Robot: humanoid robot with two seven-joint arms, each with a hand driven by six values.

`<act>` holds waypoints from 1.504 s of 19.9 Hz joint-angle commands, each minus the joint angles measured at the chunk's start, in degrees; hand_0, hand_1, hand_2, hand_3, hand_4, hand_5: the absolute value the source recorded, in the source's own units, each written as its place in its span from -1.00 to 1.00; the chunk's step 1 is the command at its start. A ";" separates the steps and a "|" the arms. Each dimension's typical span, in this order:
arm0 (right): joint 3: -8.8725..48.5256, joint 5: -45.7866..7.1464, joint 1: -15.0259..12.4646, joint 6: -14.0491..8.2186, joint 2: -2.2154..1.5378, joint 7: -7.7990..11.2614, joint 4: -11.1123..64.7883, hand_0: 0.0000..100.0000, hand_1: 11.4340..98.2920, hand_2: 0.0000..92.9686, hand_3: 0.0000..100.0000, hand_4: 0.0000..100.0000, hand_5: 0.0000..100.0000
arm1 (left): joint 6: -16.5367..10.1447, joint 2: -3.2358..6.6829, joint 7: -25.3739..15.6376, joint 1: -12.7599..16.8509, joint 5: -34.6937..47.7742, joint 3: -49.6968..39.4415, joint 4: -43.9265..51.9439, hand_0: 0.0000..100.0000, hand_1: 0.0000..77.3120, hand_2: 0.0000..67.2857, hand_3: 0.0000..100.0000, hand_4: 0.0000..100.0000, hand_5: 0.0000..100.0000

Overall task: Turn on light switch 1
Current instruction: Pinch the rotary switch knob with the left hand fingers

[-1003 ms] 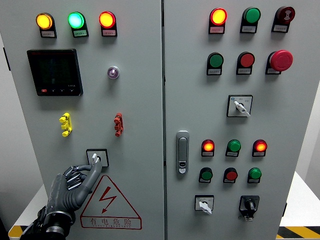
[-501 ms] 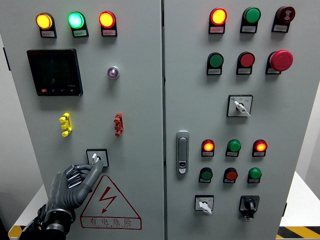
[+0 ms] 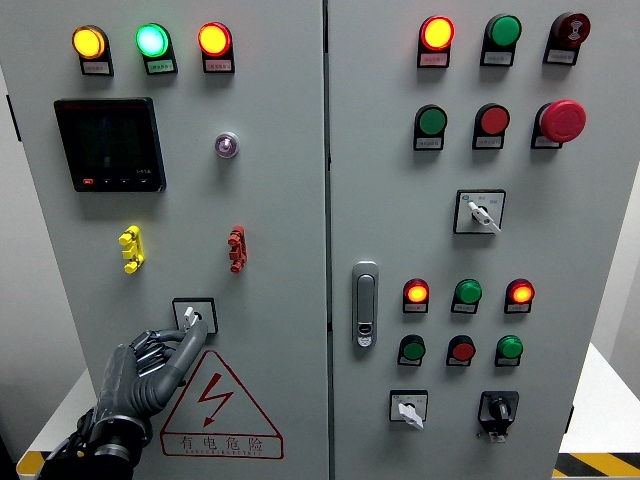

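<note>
A small rotary switch (image 3: pixel 192 317) with a white knob on a black-framed plate sits low on the left cabinet door. My left hand (image 3: pixel 150 365) comes up from the lower left. Its extended index finger (image 3: pixel 188 342) touches the knob from below, and the other fingers are curled beside it. The knob points up and slightly left. My right hand is out of view.
A red warning triangle (image 3: pixel 220 408) lies right under the switch. Yellow (image 3: pixel 131 249) and red (image 3: pixel 236 249) clips sit above it, and a dark display (image 3: pixel 110 144) higher up. The right door carries a handle (image 3: pixel 365 304), lamps, buttons and more rotary switches (image 3: pixel 408 408).
My left hand and wrist have barely moved, and the index finger stays at the switch knob. The knob looks unchanged.
</note>
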 commanded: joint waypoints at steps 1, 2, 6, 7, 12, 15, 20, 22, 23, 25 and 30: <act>0.03 0.00 0.00 0.00 0.00 0.00 0.08 -1.00 -0.81 -1.00 -0.61 -0.61 -0.79 | -0.04 0.00 0.17 -0.55 0.00 0.09 -0.04 -0.67 0.47 0.53 0.69 0.94 0.29; -0.06 0.00 0.00 0.00 0.00 0.00 0.00 -1.00 -0.81 -1.00 -0.61 -0.61 -0.79 | -0.04 0.00 0.26 -0.55 0.00 0.09 -0.04 -0.62 0.47 0.54 0.69 0.95 0.29; -0.06 0.00 0.00 0.00 0.00 0.00 0.08 -1.00 -0.81 -1.00 -0.61 -0.61 -0.79 | 0.05 0.00 1.49 -0.64 0.09 0.00 0.04 -0.62 0.47 0.57 0.69 0.95 0.30; 0.03 0.00 0.00 0.00 0.00 0.00 0.00 -1.00 -0.81 -1.00 -0.61 -0.61 -0.79 | -0.04 0.09 1.49 -0.64 0.09 0.00 -0.04 -0.64 0.47 0.57 0.69 0.95 0.30; -0.06 0.00 0.00 0.00 0.00 0.00 0.00 -1.00 -0.82 -1.00 -0.61 -0.61 -0.79 | -0.04 0.09 1.58 -0.82 1.05 0.00 0.04 -0.66 0.47 0.59 0.69 0.95 0.30; -0.06 0.00 0.00 0.00 0.00 0.00 0.00 -1.00 -0.82 -1.00 -0.61 -0.61 -0.79 | -0.04 0.26 2.19 -0.82 1.06 0.09 0.04 -0.62 0.48 0.59 0.69 0.95 0.30; -0.06 0.00 0.00 0.00 0.00 0.00 0.08 -1.00 -0.82 -1.00 -0.61 -0.61 -0.79 | -0.04 0.35 3.25 -0.99 1.41 0.00 0.04 -0.68 0.48 0.60 0.68 0.95 0.30; 0.03 0.00 0.00 0.00 0.00 0.00 0.08 -1.00 -0.82 -1.00 -0.61 -0.61 -0.79 | -0.13 0.35 3.34 -0.99 1.50 0.00 0.04 -0.75 0.48 0.60 0.68 0.96 0.30; 0.03 0.00 0.00 0.00 0.00 0.00 0.00 -1.00 -0.81 -1.00 -0.61 -0.61 -0.79 | -0.13 0.35 3.34 -0.99 1.50 0.00 0.04 -0.84 0.47 0.61 0.68 0.96 0.30; 0.03 0.00 0.00 0.00 -0.09 0.00 0.00 -1.00 -0.81 -1.00 -0.61 -0.61 -0.79 | -0.13 0.35 3.60 -0.99 1.50 -0.08 0.04 -0.99 0.49 0.61 0.68 0.96 0.30; 0.03 0.00 0.00 0.00 -0.09 0.09 0.00 -1.00 -0.81 -1.00 -0.61 -0.61 -0.79 | -0.22 0.35 3.69 -1.61 1.50 -0.35 0.13 -1.00 0.49 0.62 0.68 0.96 0.31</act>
